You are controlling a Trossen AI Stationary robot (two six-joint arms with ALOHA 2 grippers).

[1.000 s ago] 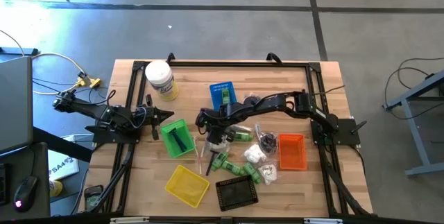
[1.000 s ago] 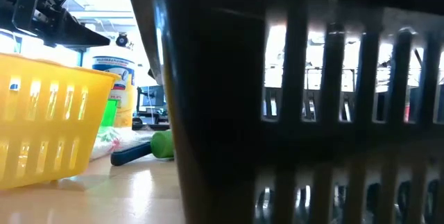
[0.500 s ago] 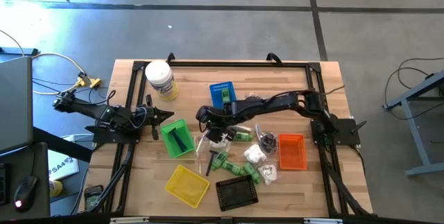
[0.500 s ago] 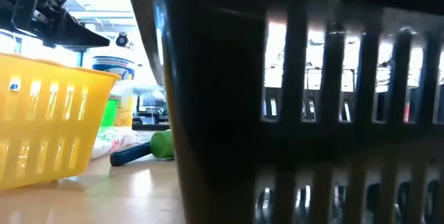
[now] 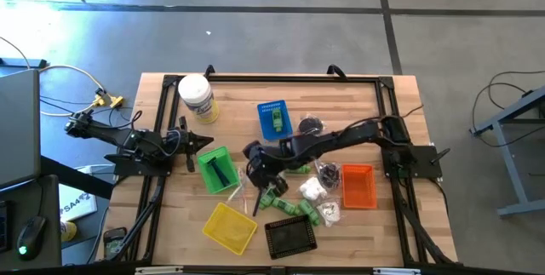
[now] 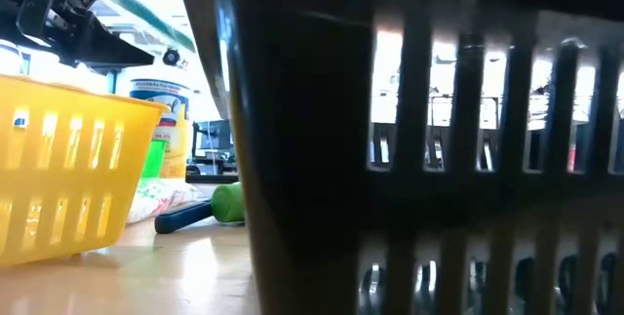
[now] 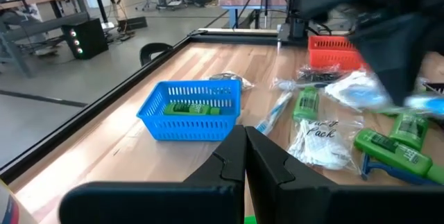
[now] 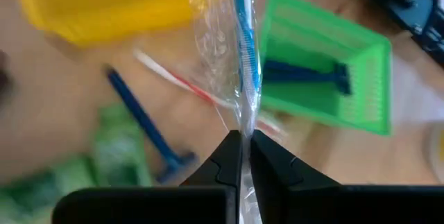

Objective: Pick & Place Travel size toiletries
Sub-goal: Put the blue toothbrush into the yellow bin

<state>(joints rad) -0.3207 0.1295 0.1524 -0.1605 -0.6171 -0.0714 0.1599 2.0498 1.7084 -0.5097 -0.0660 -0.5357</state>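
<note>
The wooden table carries several mesh baskets, among them a green basket holding a blue razor. Just beside that green basket, toward the table's middle, the right pincer is clenched on the end of a clear-wrapped blue toothbrush hanging over the table. The toothbrush looks light and stiff, its wrapper thin and probably slippery, so a grip on the handle itself seems safer; the left pincer waits clenched and empty on the green basket's other side.
</note>
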